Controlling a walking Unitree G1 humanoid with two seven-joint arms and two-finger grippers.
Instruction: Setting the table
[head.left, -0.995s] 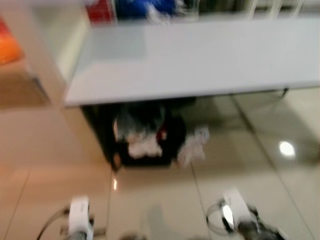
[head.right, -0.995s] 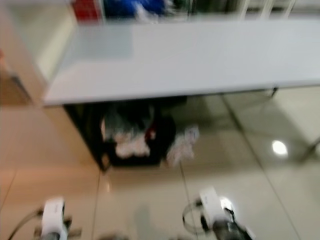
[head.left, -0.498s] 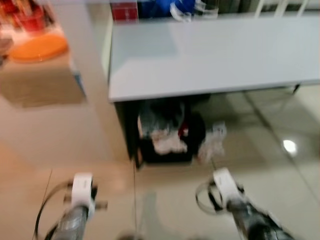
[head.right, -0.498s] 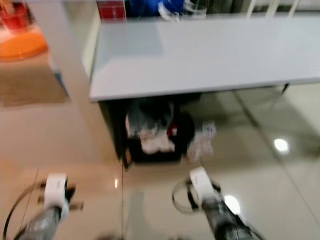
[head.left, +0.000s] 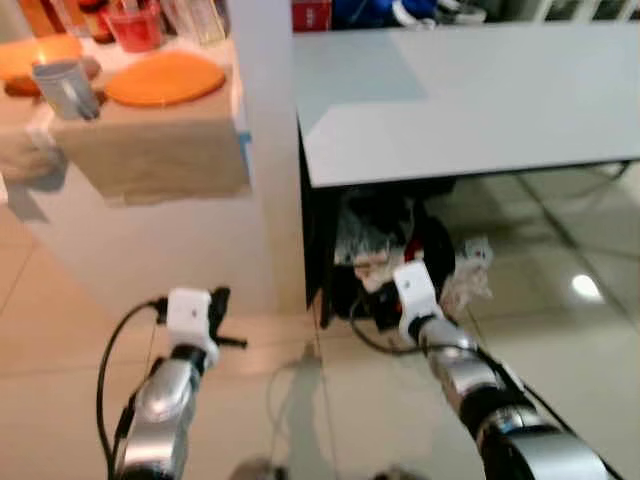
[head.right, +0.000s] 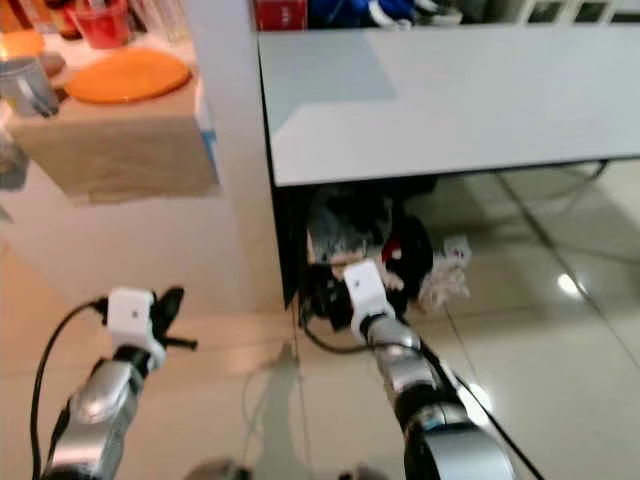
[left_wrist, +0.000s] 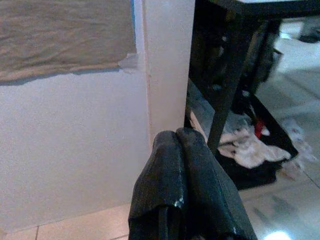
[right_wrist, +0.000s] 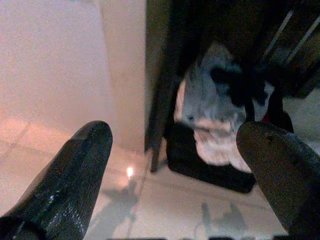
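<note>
While I hold both arms low over bare tile, the grey table (head.left: 470, 95) spans upper right, its edge abutting the counter (head.left: 150, 160) bearing an orange plate (head.left: 165, 77). Left gripper (left_wrist: 182, 145) pinched shut, empty; right gripper (right_wrist: 175, 150) spread wide, empty.

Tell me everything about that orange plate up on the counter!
The orange plate is round, flat and plain, with a smooth look like plastic. It lies level on a tan cloth covering the counter's near corner, with nothing on it. A grey cup stands beside it on the robot's left, and a red container stands just behind. Neither gripper is near it.
</note>
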